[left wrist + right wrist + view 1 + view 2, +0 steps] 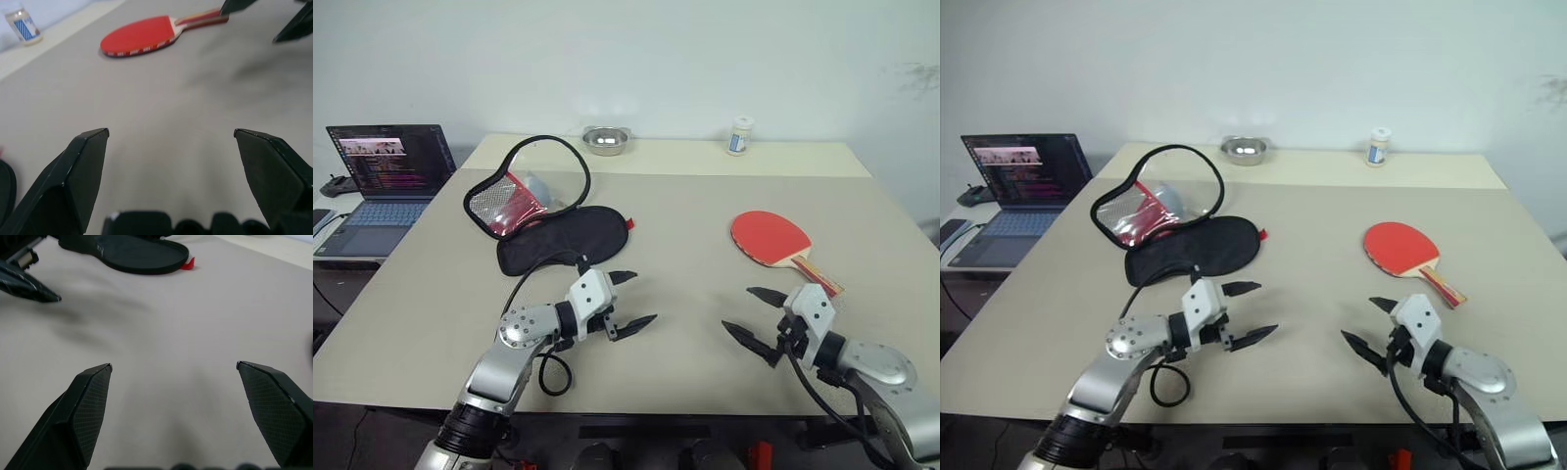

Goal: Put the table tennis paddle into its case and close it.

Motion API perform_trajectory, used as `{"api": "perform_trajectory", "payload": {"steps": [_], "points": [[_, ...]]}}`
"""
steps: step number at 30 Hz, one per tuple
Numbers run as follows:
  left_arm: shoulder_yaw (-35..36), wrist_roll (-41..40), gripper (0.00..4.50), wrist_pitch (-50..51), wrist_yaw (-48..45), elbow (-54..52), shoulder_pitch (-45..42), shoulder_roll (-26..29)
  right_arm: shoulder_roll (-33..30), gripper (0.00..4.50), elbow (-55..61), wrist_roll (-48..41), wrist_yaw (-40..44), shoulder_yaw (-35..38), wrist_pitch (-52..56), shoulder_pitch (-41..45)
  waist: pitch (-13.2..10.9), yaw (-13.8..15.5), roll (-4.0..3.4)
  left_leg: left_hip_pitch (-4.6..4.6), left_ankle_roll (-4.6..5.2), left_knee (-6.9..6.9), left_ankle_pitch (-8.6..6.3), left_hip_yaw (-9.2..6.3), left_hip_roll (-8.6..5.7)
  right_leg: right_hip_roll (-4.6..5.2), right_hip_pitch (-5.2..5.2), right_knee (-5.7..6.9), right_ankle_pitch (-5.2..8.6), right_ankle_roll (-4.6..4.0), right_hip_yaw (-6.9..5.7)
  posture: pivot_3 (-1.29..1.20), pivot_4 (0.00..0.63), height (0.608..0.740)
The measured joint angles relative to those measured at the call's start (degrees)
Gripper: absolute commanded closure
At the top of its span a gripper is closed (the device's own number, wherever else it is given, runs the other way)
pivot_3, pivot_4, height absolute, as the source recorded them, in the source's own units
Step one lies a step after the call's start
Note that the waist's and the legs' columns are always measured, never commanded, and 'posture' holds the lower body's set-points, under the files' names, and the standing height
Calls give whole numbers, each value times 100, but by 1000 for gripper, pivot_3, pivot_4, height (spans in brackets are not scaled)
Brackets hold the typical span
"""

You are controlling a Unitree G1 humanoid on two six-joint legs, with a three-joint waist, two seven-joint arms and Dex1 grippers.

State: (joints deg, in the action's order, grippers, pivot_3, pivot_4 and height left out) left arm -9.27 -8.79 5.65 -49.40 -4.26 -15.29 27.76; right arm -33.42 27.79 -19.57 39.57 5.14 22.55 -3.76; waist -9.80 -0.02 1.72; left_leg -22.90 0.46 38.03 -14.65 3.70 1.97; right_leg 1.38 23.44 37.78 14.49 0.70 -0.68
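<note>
The red-faced wooden-handled paddle (pixel 776 240) lies far right; the black fabric case (pixel 543 215) lies unzipped far left, ready for loading. The left gripper (pixel 628 302) and right gripper (pixel 756 316) hover empty, fingers spread.

Right pincer (pixel 173 369) gapes over table (pixel 195 323), case (pixel 139 254) beyond.

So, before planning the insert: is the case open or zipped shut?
Open. The case's upper flap stands up, showing the red mesh lining, and the paddle lies apart on the table.

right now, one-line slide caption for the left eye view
Both open grippers, left and right, hover over the table between the open case and the paddle.
</note>
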Motion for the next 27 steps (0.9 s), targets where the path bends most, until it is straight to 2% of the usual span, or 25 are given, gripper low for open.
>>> {"api": "perform_trajectory", "payload": {"steps": [9,13,21,27], "points": [[167,-21,0,-285,136,398,-290,-92,-23,16,87,-78,-55,8,105,438,-1,-4,1,0,0,0,0,0,0,-1,0,-1,-1,1,0,0,150,740],[397,-22,0,-508,97,742,-324,182,13,16,87,-204,-106,-43,273,807,-1,-9,1,2,0,-1,0,-1,4,-3,2,2,-1,0,-2,0,150,740],[894,29,0,-1183,-208,2490,-1236,935,-150,16,663,-851,-12,-298,1080,1484,-4,-3,5,-4,0,1,0,-1,0,0,4,-1,-1,-1,-5,0,150,740],[854,355,0,-1618,-426,3903,-2037,1075,-429,16,844,-1200,-5,-96,1501,1777,-9,44,15,-11,0,1,0,-3,-8,4,4,-7,-6,-8,-11,0,150,740]]}}
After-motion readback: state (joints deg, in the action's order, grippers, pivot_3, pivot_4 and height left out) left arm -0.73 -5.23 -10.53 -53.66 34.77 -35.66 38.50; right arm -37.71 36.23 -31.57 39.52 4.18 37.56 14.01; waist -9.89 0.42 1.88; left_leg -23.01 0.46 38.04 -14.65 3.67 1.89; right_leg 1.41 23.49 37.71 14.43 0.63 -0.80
